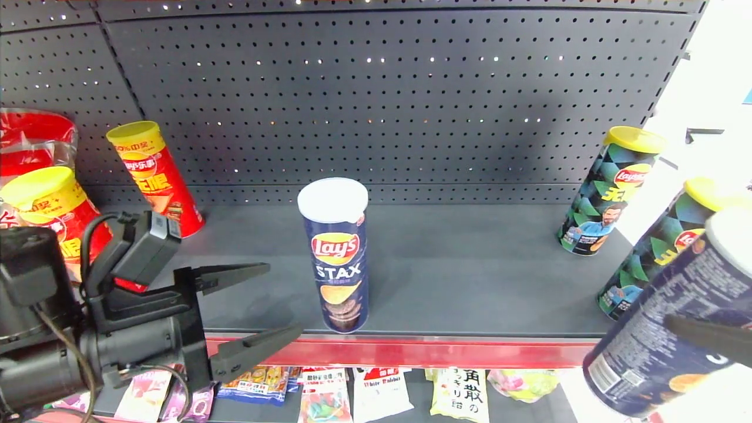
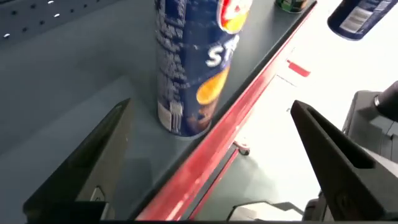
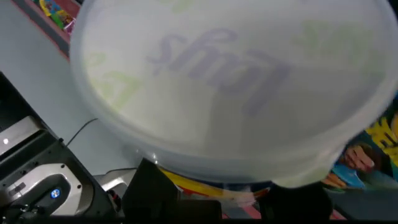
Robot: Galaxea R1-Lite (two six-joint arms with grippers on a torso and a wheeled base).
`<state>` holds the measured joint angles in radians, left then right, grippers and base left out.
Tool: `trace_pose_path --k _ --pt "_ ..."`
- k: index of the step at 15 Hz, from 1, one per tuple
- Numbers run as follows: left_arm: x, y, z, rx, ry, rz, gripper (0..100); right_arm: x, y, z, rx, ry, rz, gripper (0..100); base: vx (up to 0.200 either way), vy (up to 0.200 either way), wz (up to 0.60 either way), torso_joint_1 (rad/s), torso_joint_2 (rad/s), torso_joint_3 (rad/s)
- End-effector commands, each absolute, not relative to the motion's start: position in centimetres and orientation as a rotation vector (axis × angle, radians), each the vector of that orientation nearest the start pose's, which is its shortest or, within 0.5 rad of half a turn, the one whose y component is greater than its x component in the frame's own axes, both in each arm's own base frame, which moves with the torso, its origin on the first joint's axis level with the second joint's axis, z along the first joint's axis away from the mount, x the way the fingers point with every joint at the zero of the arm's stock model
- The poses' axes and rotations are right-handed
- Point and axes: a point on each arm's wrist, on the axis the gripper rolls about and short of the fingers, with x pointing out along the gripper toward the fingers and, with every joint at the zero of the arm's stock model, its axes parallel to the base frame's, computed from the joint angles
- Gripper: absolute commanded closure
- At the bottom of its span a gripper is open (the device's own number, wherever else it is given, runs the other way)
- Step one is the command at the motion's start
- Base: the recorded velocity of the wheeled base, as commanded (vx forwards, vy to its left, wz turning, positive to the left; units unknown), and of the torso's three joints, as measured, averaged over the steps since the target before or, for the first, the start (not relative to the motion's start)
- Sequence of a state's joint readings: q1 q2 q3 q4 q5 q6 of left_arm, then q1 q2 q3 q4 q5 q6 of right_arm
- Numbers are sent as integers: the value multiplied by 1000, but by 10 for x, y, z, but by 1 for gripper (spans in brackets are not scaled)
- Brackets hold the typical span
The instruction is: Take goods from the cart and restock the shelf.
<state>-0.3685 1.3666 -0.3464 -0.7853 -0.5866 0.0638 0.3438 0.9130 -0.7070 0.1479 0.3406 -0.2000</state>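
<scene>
A dark blue chips can (image 1: 335, 252) with a white lid stands upright near the front edge of the grey shelf (image 1: 458, 276). My left gripper (image 1: 283, 299) is open just to its left, at the shelf's red front edge, with its fingers apart and the can (image 2: 193, 68) a little beyond their tips. At the lower right, a second blue chips can (image 1: 664, 329) hangs tilted in front of the shelf with my right gripper (image 1: 705, 338) shut on it. Its white lid (image 3: 236, 81) faces the right wrist camera, with the dark fingers (image 3: 161, 193) below it.
Two red chips cans (image 1: 155, 176) (image 1: 50, 205) stand at the shelf's left, and two green-black cans (image 1: 611, 191) (image 1: 664, 252) at its right. A pegboard wall closes the back. Snack packets (image 1: 382, 393) lie on the lower shelf under the red strip (image 1: 411, 349).
</scene>
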Motion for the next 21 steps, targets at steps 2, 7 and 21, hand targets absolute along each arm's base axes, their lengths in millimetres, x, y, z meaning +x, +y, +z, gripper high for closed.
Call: trace_pose_path --k 2,7,21 --pt "146 -69 165 39 162 -903 0 161 79 257 -215 370 784 100 0 0 0 0 0 0" --pt "126 -59 167 -27 140 -823 0 236 131 261 -218 284 844 100 0 0 0 0 0 0" --pt "115 -54 169 -24 108 -784 0 331 223 238 -230 259 943 100 0 0 0 0 0 0"
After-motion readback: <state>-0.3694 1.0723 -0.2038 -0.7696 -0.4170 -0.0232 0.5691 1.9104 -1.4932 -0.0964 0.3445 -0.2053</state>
